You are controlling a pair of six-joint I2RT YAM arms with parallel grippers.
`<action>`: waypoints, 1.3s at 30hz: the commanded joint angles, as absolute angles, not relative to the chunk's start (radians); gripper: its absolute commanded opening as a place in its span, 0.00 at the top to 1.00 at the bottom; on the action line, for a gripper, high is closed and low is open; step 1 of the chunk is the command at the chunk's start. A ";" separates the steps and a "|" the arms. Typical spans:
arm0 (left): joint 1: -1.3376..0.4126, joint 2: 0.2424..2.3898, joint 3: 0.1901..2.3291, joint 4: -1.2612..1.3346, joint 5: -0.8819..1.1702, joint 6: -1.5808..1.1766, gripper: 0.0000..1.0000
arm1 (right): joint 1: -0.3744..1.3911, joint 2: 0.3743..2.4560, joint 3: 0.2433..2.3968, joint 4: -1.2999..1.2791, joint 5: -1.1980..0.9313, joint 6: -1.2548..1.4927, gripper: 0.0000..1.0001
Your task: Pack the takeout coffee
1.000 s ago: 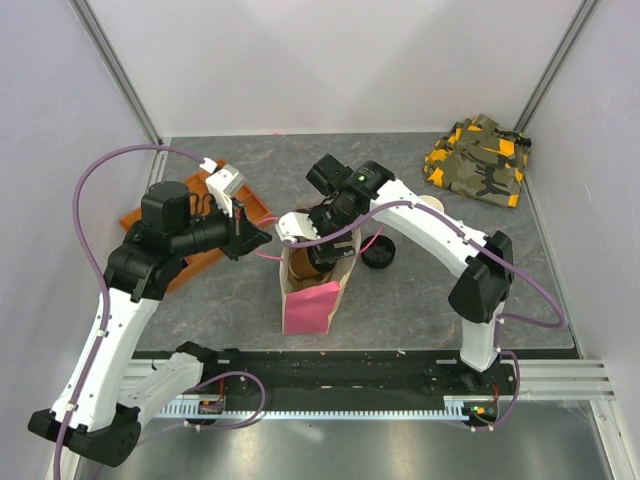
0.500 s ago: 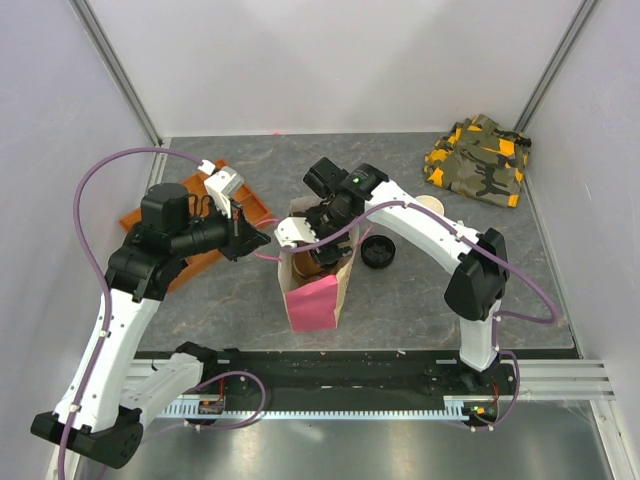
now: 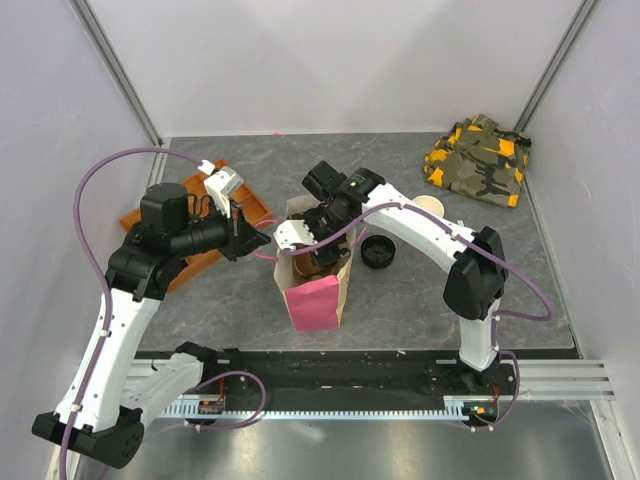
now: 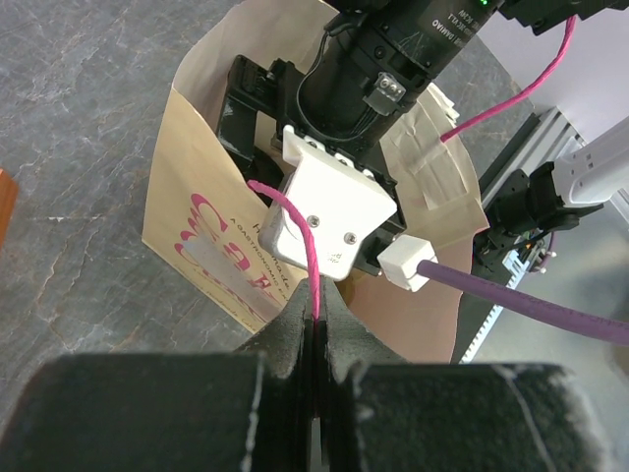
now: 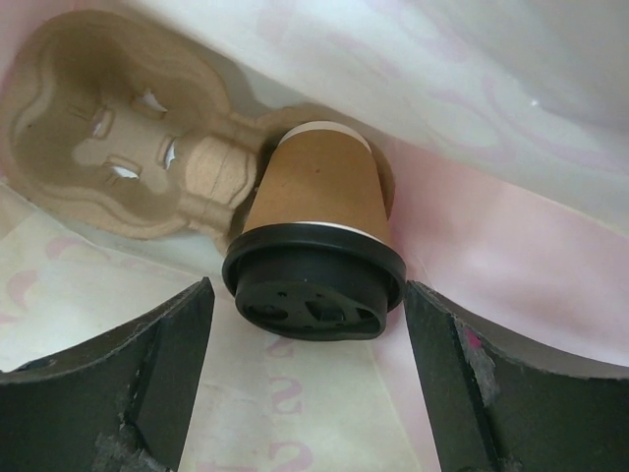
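The takeout coffee (image 5: pixel 314 251) sits lidded in the pulp carrier (image 5: pixel 98 147) at the bottom of the paper bag (image 4: pixel 197 197). The right gripper (image 5: pixel 310 393) flanks it, spread wide and holding nothing. The left gripper (image 4: pixel 314 334) is clenched on the pink handle (image 4: pixel 300 236). Packing is still under way, with the right gripper lowering toward the cup.

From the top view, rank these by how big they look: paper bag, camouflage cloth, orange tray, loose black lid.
1. paper bag and camouflage cloth: these look close. The bag stands nearer the camera, so I'm not ranking them.
2. orange tray: partly covered, so unsure.
3. loose black lid: clearly smallest.
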State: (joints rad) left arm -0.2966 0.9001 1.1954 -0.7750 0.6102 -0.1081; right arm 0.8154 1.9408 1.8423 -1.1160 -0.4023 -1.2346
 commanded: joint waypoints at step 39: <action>-0.290 0.910 1.203 -0.713 0.741 -0.087 0.98 | 0.818 1.899 1.536 -0.805 -0.284 -1.226 0.15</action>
